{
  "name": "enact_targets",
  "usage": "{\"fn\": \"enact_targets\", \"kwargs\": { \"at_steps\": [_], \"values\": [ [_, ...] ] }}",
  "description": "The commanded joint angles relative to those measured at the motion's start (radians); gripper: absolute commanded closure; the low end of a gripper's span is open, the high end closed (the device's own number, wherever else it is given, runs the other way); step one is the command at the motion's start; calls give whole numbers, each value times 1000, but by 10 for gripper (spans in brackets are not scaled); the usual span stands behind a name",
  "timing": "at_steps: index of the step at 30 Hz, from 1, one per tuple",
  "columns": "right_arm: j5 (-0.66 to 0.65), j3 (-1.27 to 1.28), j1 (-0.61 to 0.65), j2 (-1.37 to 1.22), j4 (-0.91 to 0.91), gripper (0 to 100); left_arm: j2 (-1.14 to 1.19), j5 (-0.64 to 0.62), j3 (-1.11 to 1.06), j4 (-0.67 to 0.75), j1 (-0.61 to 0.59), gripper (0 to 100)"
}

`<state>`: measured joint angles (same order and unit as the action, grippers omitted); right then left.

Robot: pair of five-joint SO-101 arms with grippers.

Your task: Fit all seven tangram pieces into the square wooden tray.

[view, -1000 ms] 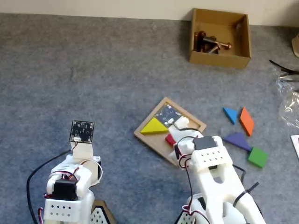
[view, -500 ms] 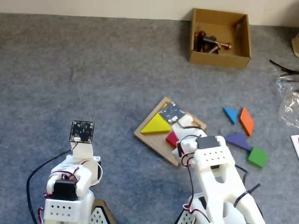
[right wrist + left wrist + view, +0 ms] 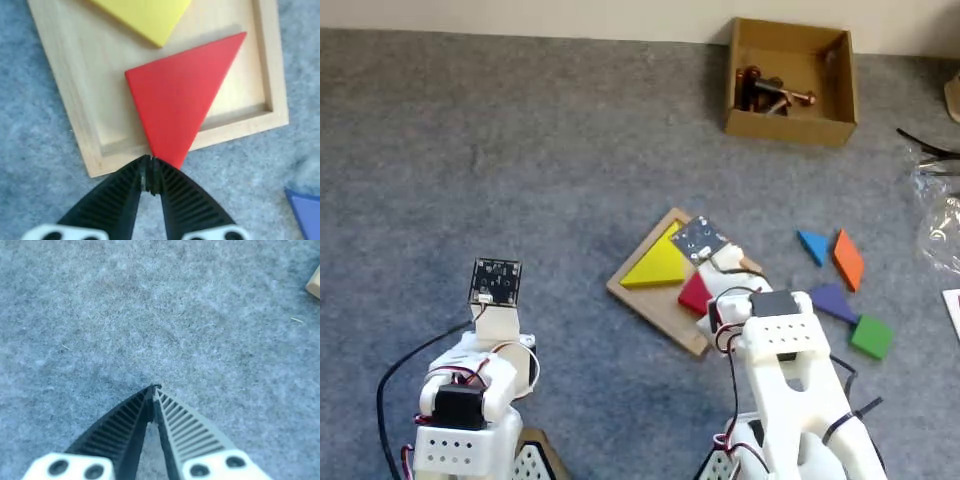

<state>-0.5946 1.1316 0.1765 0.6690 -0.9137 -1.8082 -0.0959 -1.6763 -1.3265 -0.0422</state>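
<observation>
The right claw [image 3: 150,174] is closed, its two ribbed fingers pressed tip to tip with nothing between them, and it sits just outside the near rim of the wooden tray [image 3: 645,312]. In the right wrist view the red triangle [image 3: 175,105] points its sharpest corner straight at those tips: that corner lies across the tray's rim [image 3: 227,131] and ends just beside the claw, so close that I cannot tell whether they touch, while the rest of the piece lies inside the tray. The yellow triangle [image 3: 145,15] lies deeper in the tray, beyond the red one and apart from the claw. In the high view the tray sits turned like a diamond a little right of centre, with the yellow triangle [image 3: 655,265] in its left part and the red triangle [image 3: 696,293] toward its lower corner. To the right of the tray, loose on the grey surface [image 3: 520,150], lie a blue triangle [image 3: 812,245], an orange parallelogram [image 3: 848,260], a purple triangle [image 3: 830,298] and a green square [image 3: 871,336]. A cardboard box [image 3: 788,127] stands at the upper right. The left claw [image 3: 153,390] is also closed, tips together on nothing, over bare surface at the lower left of the high view, well apart from the tray
</observation>
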Motion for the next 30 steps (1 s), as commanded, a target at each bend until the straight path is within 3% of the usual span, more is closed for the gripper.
{"fn": "enact_targets", "kwargs": {
  "at_steps": [1,9,16,30],
  "values": [
    [55,-24,-54,21,35,989,-7,-8,-19,2,15,995],
    [86,-35,-62,13,58,989,-7,-8,-19,2,16,995],
    [150,-130,-64,-182,81,989,-7,-8,-19,2,16,995],
    [150,-361,-67,-412,77,989,-7,-8,-19,2,16,995]
  ]
}}
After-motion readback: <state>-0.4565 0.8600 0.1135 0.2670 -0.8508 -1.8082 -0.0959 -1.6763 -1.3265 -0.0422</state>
